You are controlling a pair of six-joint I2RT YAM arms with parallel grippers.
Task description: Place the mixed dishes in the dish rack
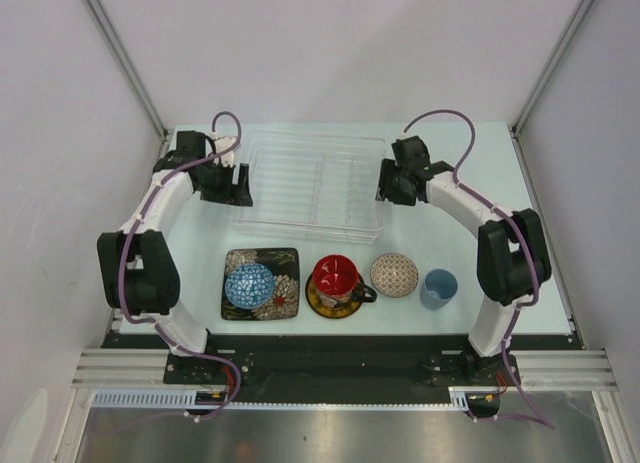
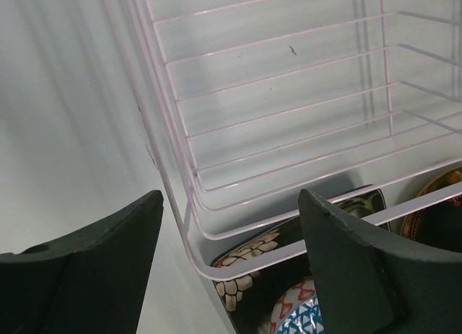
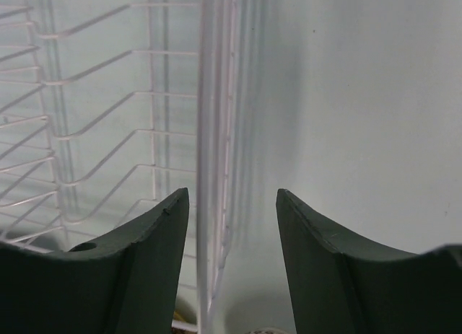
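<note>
my left claw (image 2: 231, 197) wide, left wall of dish rack (image 1: 312, 183) inside it. my right claw (image 3: 232, 193) wide, at right wall. rack in upper middle, empty, long way left-right. blue bowl (image 1: 250, 284) below it, nearer left claw; light blue cup (image 1: 438, 288) nearer right.

**Three Views Met on One Rack**

The top camera looked down from above and behind the arm bases, taking in the whole pale desk (image 1: 420, 238) from afar. The left wrist camera sat close, peering past the black left hand (image 2: 231, 200) at the near left corner of the white wire dish rack (image 2: 289, 117). The right wrist camera, equally close, faced down past the black right hand (image 3: 232, 197) along the rack's right wall. All three views shared that rack.
</note>
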